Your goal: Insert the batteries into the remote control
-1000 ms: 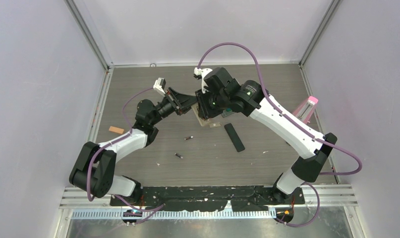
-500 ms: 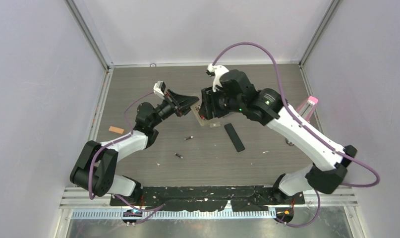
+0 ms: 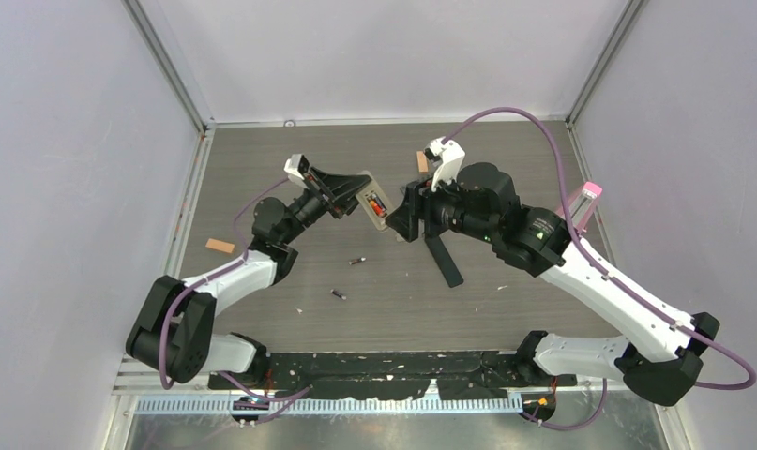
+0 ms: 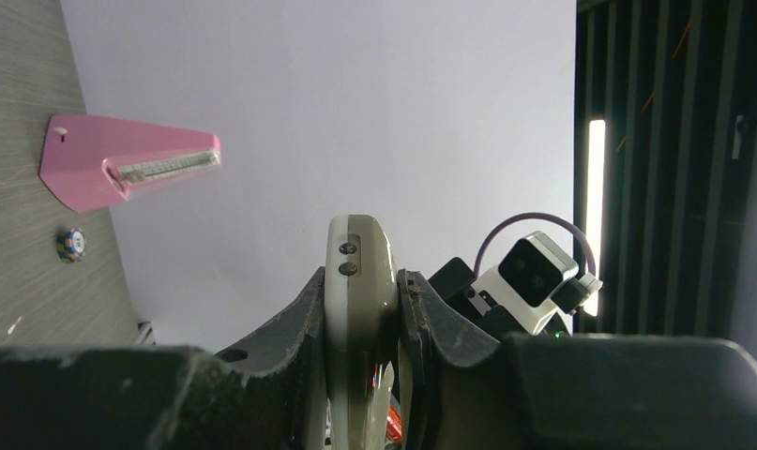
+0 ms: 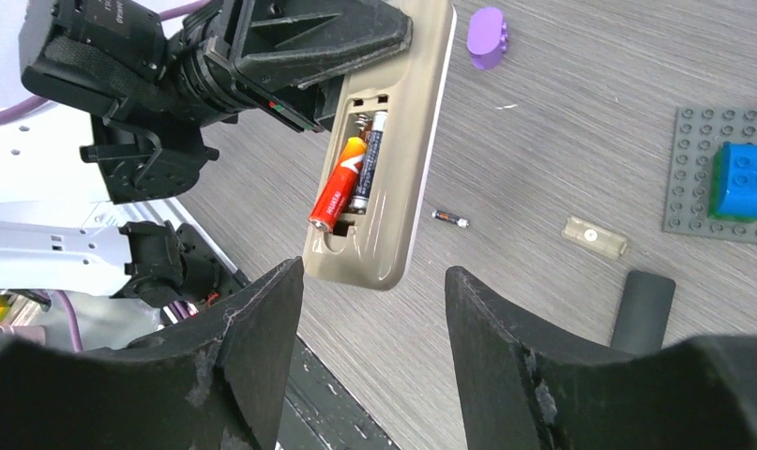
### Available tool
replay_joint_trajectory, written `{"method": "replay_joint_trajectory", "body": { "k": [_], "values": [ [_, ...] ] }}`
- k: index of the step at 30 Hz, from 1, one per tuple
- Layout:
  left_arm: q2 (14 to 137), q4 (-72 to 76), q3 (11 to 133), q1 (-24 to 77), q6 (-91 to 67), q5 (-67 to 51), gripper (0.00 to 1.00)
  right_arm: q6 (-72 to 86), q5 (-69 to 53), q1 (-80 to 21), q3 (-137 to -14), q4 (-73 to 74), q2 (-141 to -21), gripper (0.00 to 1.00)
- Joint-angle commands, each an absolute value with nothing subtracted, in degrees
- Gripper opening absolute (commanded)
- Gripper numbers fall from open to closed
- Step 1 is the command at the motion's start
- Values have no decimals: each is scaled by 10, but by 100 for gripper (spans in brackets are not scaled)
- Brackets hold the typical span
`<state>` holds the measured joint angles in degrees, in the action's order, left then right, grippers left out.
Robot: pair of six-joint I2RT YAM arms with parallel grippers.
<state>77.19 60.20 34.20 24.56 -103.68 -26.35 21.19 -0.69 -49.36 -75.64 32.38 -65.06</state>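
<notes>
Above the grey wood-grain table (image 3: 262, 159), the left gripper (image 3: 348, 192) is clamping the beige plastic remote control (image 5: 407, 187) in the air, tilting its open bay toward the right arm for access. An orange-red battery (image 5: 340, 190), apparently askew, and a dark battery (image 5: 367, 164) are lying inside. The right gripper (image 5: 374, 309) is hovering near the bay, fingers apart and empty.

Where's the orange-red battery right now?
In the right wrist view, the orange-red battery lies slanted in the open bay of the beige remote gripped by the left hand, beside a dark battery.
</notes>
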Motion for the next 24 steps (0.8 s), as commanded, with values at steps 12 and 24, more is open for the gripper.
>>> {"method": "replay_joint_trajectory", "body": {
  "k": [12, 24],
  "values": [
    [735, 630, 338, 253, -1039, -247, 0, 254, 16, -490, -763, 278, -666, 57],
    [721, 614, 333, 258, -1024, -244, 0, 273, 9, -487, -764, 284, -674, 56]
  ]
}}
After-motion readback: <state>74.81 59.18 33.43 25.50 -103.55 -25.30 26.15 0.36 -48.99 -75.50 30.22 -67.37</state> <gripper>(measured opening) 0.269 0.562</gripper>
